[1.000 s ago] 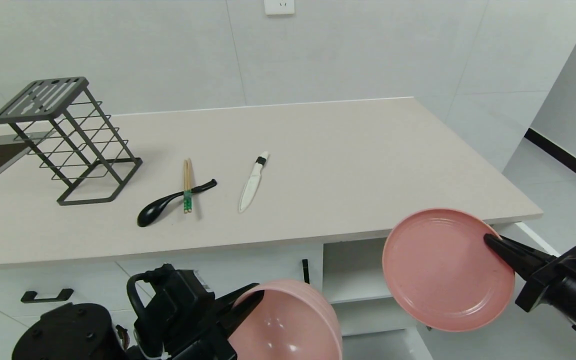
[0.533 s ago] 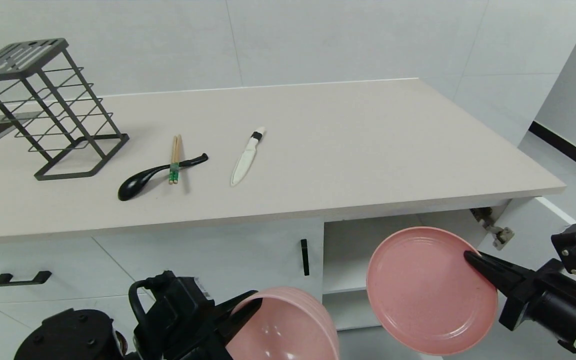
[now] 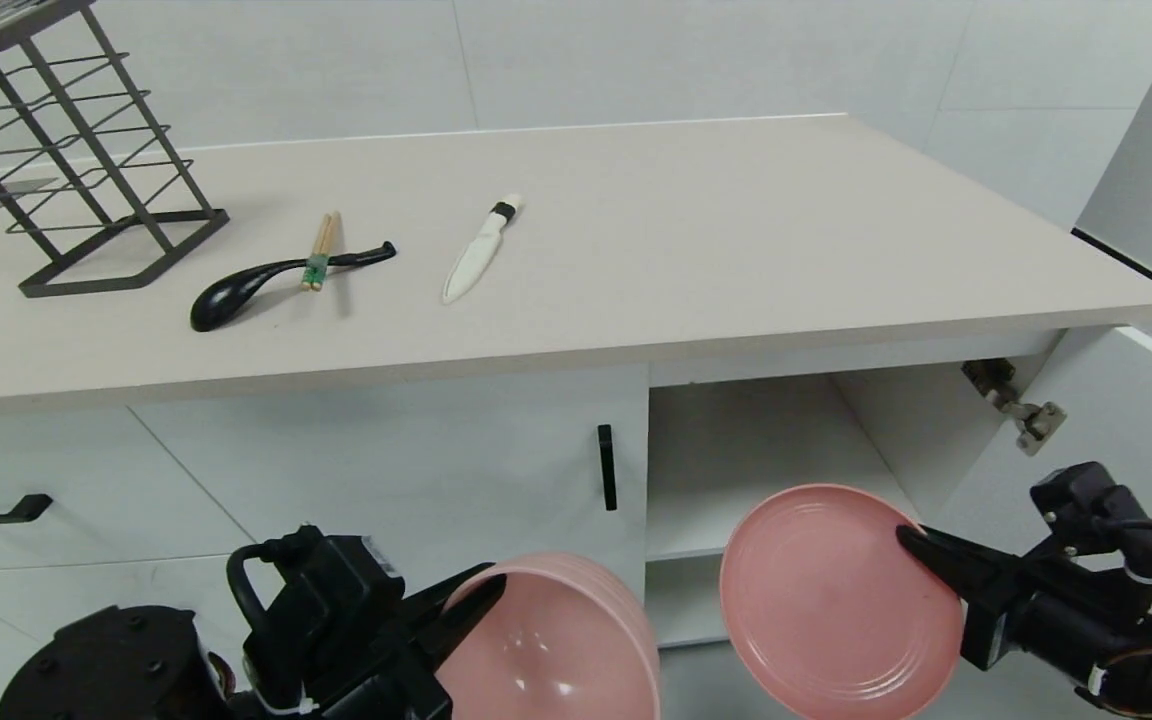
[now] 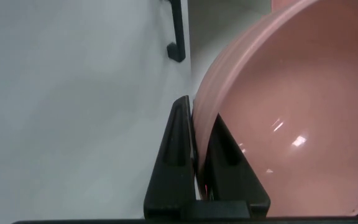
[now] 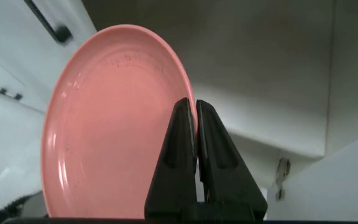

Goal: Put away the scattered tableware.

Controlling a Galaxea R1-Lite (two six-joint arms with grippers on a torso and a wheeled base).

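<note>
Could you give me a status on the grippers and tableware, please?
Left gripper shut on bowl rim. Right gripper shut on plate, before open cabinet. Spoon, chopsticks, knife on counter. Nothing between plate and cabinet.

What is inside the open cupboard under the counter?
A white shelf with nothing visible on it. The plate in the right gripper covers most of the space below the shelf, so what is there cannot be seen.

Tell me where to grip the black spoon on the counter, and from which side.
Take the black spoon by the free end of its thin handle, beyond where the chopsticks lie across it. Come straight down from above, closing across the handle, since it lies flat on the counter.
</note>
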